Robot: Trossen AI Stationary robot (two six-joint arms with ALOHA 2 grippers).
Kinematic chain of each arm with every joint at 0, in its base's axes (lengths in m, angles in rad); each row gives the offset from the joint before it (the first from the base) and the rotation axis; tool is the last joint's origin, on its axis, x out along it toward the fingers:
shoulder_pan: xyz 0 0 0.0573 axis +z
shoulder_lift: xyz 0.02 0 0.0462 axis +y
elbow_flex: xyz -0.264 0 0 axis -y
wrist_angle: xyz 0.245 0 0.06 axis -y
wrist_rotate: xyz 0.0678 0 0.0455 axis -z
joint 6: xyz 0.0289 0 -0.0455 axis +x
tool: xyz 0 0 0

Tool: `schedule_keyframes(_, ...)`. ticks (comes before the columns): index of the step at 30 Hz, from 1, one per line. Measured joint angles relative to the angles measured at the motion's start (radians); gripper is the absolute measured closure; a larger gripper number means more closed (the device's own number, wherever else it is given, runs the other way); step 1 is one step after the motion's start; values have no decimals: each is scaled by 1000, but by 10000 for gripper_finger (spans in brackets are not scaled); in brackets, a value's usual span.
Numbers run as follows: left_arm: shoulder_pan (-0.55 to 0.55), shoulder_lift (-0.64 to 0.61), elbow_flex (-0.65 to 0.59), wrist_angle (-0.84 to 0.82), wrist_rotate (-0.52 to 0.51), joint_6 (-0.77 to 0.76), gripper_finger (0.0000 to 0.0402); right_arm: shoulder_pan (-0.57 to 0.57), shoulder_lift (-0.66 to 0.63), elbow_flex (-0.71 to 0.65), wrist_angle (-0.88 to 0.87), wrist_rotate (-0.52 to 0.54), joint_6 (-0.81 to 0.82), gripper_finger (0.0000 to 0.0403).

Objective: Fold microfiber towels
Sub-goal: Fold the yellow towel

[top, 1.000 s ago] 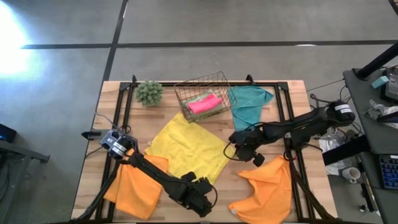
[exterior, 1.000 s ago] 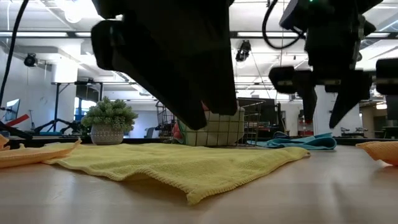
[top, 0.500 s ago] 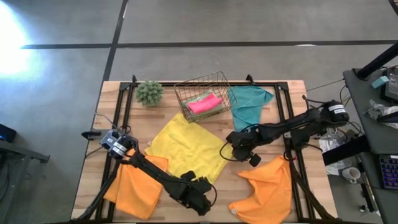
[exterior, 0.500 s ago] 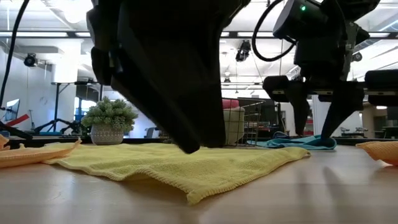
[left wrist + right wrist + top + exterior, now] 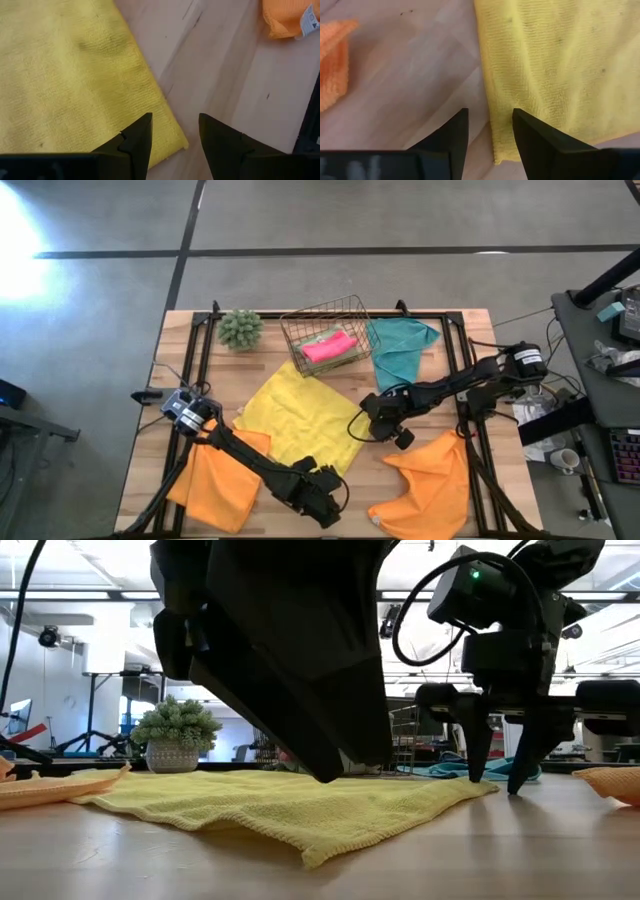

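A yellow towel [image 5: 300,425] lies spread flat in the table's middle. My left gripper [image 5: 175,140] stands open low over its near corner [image 5: 176,145], one finger above the cloth and one above bare wood. My right gripper [image 5: 490,135] is open over its right corner [image 5: 495,159], with the towel's edge running between the fingers. In the low view the right gripper's fingertips [image 5: 515,785] reach down to table level. An orange towel [image 5: 215,480] lies near left, another orange towel [image 5: 430,480] lies crumpled near right, and a teal towel [image 5: 400,348] lies far right. My left gripper straddles the yellow towel's near corner from above, slanting down; I cannot tell whether its fingertips touch the cloth. My right gripper straddles the right corner's edge the same way, fingertips at table level; I cannot tell whether they touch the cloth either.
A wire basket [image 5: 325,330] holding a pink towel [image 5: 330,347] stands at the far middle. A fuzzy green plant ball [image 5: 240,328] sits at the far left. Bare wood [image 5: 385,455] lies between the yellow towel and the right orange towel.
My right gripper has come down and gone toward the table's left, to the yellow towel's right corner, its fingertips now at table level. The towels have kept still.
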State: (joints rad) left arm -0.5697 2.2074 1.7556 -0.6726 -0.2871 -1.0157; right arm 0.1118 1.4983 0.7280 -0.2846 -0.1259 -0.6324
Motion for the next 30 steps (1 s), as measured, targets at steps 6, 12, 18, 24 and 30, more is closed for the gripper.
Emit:
schedule_keyframes(6,0,0,-8,-1,1,-1,256,-19,-21,19,33,37,4,263)
schedule_keyframes(12,0,0,-9,3,2,-9,256,-47,39,21,11,11,3,264)
schedule_keyframes(18,0,0,-11,17,6,-26,256,-48,68,35,17,-1,27,282)
schedule_keyframes(24,1,0,-12,23,21,-27,256,-47,71,44,21,-13,58,347)
schedule_keyframes(30,4,21,-13,33,28,-27,256,-47,72,44,29,-17,92,390)
